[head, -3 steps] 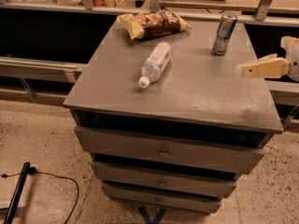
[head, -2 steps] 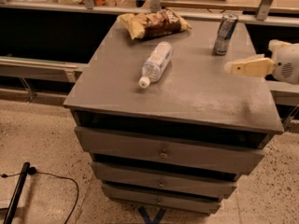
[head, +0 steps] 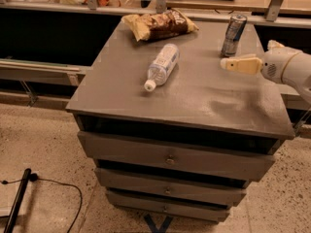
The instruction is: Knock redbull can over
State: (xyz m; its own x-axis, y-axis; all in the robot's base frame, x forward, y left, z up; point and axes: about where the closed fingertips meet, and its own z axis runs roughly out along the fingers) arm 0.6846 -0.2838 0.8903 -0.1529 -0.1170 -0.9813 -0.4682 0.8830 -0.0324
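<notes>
Now the gripper has slid further in over the right edge of the tabletop, and its pale tip has crept a touch nearer the far edge than it was a moment ago. It hangs just short of the redbull can, tip pointing left, right below the can's base with a sliver of grey surface between them. Whether that grip is spread or pressed together I cannot tell from this angle; it reads as one cream wedge of plastic on a rounded white wrist.

The can has not budged: upright near the far right corner, slim cylinder, blue and silver panels, dark shiny top. The water bottle lies where it lay, on its side toward the middle, clear ribbed plastic, white cap aimed at the near edge. The chip bag sits unchanged at the far edge, crinkled foil, brown and yellow.

The top itself is matte grey, flat, scuffed pale toward the near right corner. Beneath it are stacked drawers with small round knobs.
</notes>
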